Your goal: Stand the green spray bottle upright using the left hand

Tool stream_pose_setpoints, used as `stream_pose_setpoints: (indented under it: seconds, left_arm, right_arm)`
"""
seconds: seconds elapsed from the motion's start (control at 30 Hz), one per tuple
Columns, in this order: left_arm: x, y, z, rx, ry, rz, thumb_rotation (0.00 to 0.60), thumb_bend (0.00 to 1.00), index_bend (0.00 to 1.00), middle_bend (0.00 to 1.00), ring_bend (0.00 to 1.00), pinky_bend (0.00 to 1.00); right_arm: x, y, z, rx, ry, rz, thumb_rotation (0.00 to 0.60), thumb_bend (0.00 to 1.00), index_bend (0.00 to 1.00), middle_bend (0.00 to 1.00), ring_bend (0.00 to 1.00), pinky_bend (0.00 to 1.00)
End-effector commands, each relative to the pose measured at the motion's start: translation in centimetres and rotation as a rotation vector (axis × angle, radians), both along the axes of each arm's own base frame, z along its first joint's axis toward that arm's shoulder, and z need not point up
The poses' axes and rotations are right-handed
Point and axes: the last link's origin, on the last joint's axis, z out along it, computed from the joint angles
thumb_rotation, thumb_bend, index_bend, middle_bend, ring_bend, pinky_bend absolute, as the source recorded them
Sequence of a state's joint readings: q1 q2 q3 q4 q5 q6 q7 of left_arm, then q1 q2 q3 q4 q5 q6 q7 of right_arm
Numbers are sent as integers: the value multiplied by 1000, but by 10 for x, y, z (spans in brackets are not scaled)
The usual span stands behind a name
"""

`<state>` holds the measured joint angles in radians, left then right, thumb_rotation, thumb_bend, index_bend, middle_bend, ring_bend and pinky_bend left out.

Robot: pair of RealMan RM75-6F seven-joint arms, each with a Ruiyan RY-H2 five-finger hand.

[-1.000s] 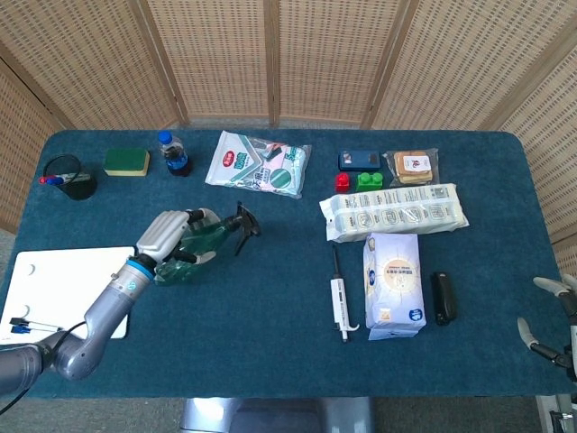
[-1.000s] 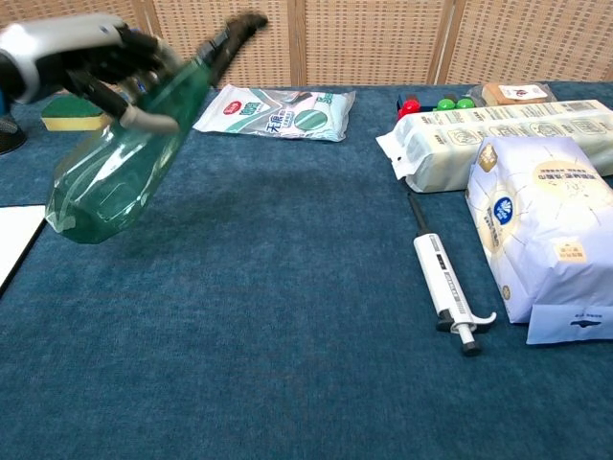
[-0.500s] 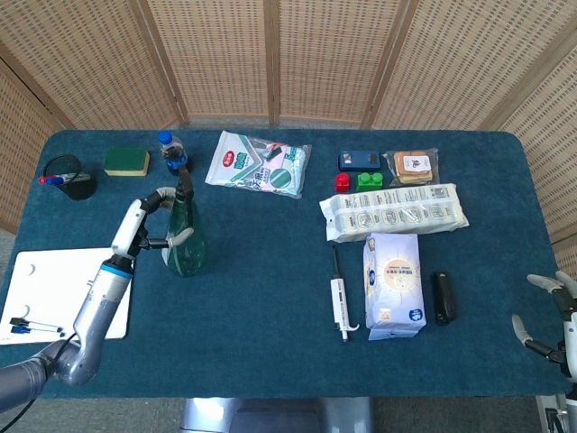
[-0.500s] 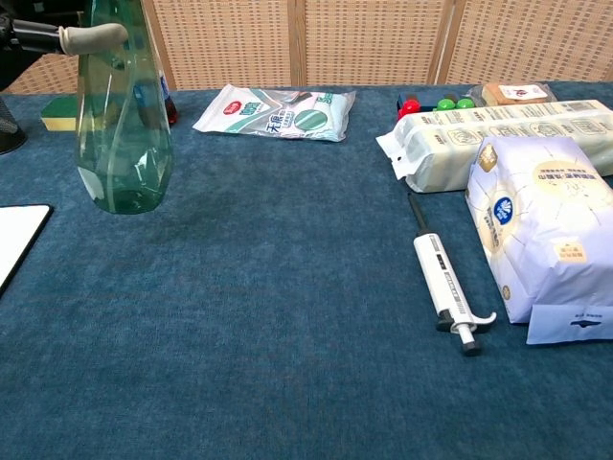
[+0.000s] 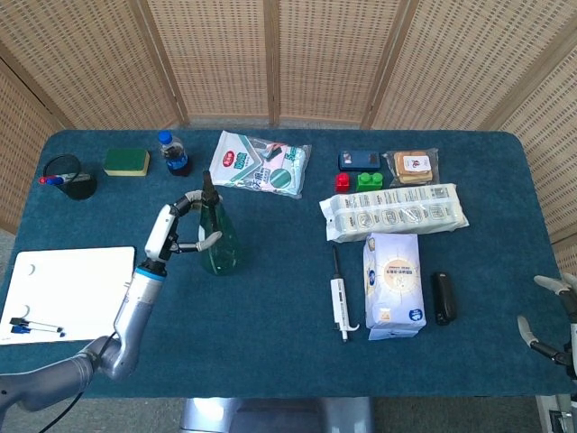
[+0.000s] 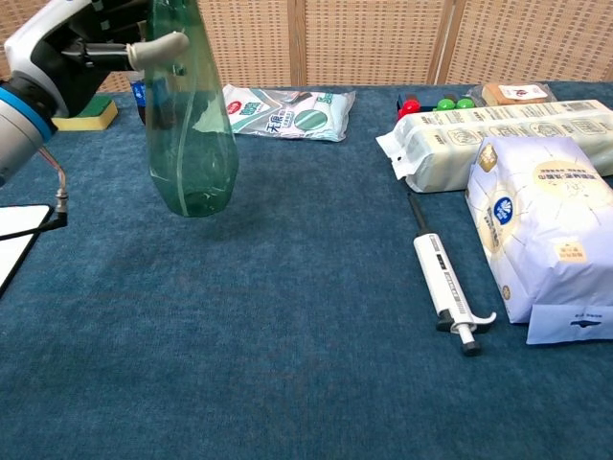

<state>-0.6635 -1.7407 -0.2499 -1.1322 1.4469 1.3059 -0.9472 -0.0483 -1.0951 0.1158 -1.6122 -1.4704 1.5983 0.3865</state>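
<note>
The green spray bottle (image 5: 217, 244) is held upright above the blue tablecloth left of centre, its black nozzle (image 5: 207, 180) on top. In the chest view the green spray bottle (image 6: 190, 125) leans slightly, its base just above the cloth. My left hand (image 5: 173, 229) holds it from the left, fingers (image 5: 208, 242) wrapped round its upper body; in the chest view the left hand (image 6: 72, 48) has a finger (image 6: 159, 45) across the neck. My right hand (image 5: 552, 317) hangs off the table's right edge with its fingers apart, holding nothing.
A white board (image 5: 63, 287) lies at the front left. Behind the spray bottle are a small blue-capped bottle (image 5: 173, 153), a sponge (image 5: 126, 161), a pen cup (image 5: 68, 177) and a wipes packet (image 5: 260, 164). A pipette (image 5: 339, 302), white bag (image 5: 393, 284) and long packet (image 5: 394, 212) lie to the right.
The bottle went from tilted in my left hand to upright, then shifted right above the cloth with the hand still around it. The right hand barely moved.
</note>
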Motion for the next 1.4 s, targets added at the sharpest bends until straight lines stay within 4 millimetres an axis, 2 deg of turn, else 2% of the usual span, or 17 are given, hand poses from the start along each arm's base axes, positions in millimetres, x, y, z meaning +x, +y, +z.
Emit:
stream_pose_setpoints:
  seconds: [0.03,0.47,0.93,1.2,1.4]
  left_arm:
    - [11,-2,-14,48,21,-56,600,349,452,358,349,560]
    - [9,-13,-51,45,-11,-69,600,345,441,350,349,543]
    - [-1,-27,-67,31,-24,-68,600,343,429,347,344,558]
    - [-7,-31,-65,33,-21,-76,487,330,348,293,261,489]
    - [-10,-35,-64,39,-9,-78,455,327,331,259,217,451]
  right_arm:
    - [0,1,1,-4,-3,-2,600,377,244,286,112,170]
    - [2,4,4,-15,-15,-1,600,377,245,285,112,170]
    - [3,5,5,-17,-29,2,600,376,245,286,112,170]
    - [3,4,4,-15,-38,6,600,376,245,285,112,170]
    - [3,5,5,-17,-39,8,600,377,244,287,112,170]
